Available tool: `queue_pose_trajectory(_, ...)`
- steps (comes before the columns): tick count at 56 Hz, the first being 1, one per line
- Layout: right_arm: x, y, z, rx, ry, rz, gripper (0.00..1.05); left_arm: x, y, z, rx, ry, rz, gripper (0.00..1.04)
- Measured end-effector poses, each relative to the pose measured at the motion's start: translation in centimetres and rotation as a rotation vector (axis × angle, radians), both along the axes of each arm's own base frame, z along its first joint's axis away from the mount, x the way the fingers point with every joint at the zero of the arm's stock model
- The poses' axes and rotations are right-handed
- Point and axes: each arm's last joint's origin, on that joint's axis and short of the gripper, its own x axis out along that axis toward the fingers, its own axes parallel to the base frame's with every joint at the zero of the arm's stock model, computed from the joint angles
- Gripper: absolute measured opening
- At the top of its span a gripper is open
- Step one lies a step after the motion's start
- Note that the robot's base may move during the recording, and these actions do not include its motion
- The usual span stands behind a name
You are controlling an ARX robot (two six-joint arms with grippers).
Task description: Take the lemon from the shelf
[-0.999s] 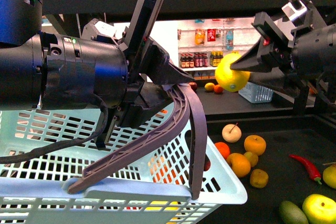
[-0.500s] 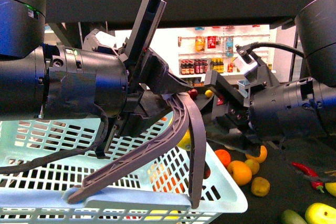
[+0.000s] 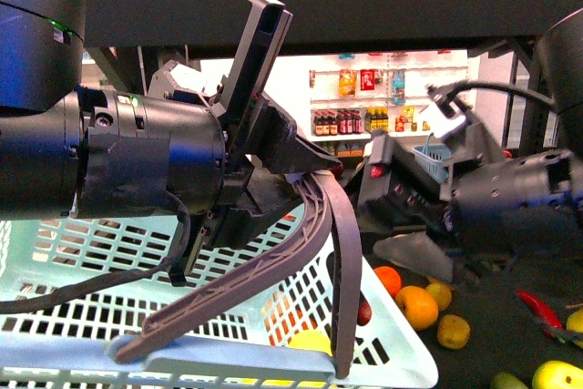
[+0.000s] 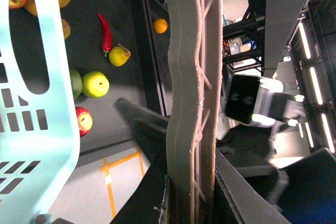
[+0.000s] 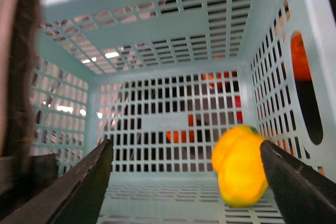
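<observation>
Status for you:

- Right gripper [image 5: 184, 148]: jaws spread wide and gripping nothing. Its wrist view looks roughly sideways into the pale blue basket [image 3: 401, 334].
- Lemon [image 5: 239, 166]: it's off the shelf [image 3: 483, 362] and inside the basket, low down near the perforated floor and close to one side wall. It looks blurred in the right wrist view. It sits between the two open fingers, hard up against one of them, and you can't tell whether they touch. In the front view you catch it as a yellow patch [image 3: 310, 342] through the mesh, at about 6 o'clock from the left gripper.
- Left gripper [image 3: 278, 152]: clenched on the grey basket handle [image 3: 319, 225]. The left wrist view shows the ribbed handle running between the black fingers. The basket hangs tilted under it, at 6 to 7 o'clock from the wrist.
- Right arm sits at 3 o'clock from the left gripper, with its forearm level and its tool end pointing towards the basket.
- Shelf deck, at 4 to 5 o'clock from the basket: oranges [image 3: 417, 305] just beside the basket wall, a red chili [image 3: 537, 309] further out, and a yellow-green fruit [image 3: 557, 375] at the frame's 5 o'clock corner.
- The dark upper deck runs across the frame at 12 o'clock.
</observation>
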Motion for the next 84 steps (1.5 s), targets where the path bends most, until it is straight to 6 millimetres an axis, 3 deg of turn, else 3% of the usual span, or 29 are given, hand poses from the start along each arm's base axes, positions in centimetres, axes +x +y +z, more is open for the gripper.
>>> queue_pose_trajectory(3, -0.4, -0.7, 1.2, -0.015, -0.063, -0.044, 0.98, 0.0, 0.0, 0.0, 0.0, 0.0, 0.002, 0.14)
queue_pose_trajectory(11, -2.6, -3.6, 4.1, -0.101, -0.243, -0.208, 0.97, 0.0, 0.0, 0.0, 0.0, 0.0, 0.002, 0.14)
queue_pose_trajectory(18, -6.6, -6.6, 5.0, -0.223, -0.344, -0.402, 0.97, 0.0, 0.0, 0.0, 0.002, -0.001, 0.014, 0.14)
queue_pose_trajectory(23, -10.7, -8.1, 4.3, -0.329, -0.357, -0.519, 0.97, 0.0, 0.0, 0.0, 0.003, -0.002, 0.014, 0.14)
queue_pose_trajectory(33, -16.4, -8.4, 2.0, -0.434, -0.351, -0.564, 0.97, 0.0, 0.0, 0.0, 0.001, 0.001, 0.008, 0.14)
queue_pose_trajectory(41, -19.7, -9.1, -1.1, -0.51, -0.423, -0.587, 0.75, 0.0, 0.0, 0.0, 0.001, 0.0, 0.009, 0.14)
queue_pose_trajectory(53, -21.2, -9.1, -4.0, -0.537, -0.442, -0.583, 0.33, 0.0, 0.0, 0.0, 0.003, -0.002, 0.009, 0.14)
queue_pose_trajectory(64, -21.7, -9.1, -4.8, -0.539, -0.451, -0.584, 0.02, 0.0, 0.0, 0.0, 0.001, 0.0, 0.007, 0.14)
queue_pose_trajectory(84, -22.3, -9.1, -6.0, -0.542, -0.452, -0.583, 0.03, 0.0, 0.0, 0.0, 0.001, 0.001, 0.011, 0.14)
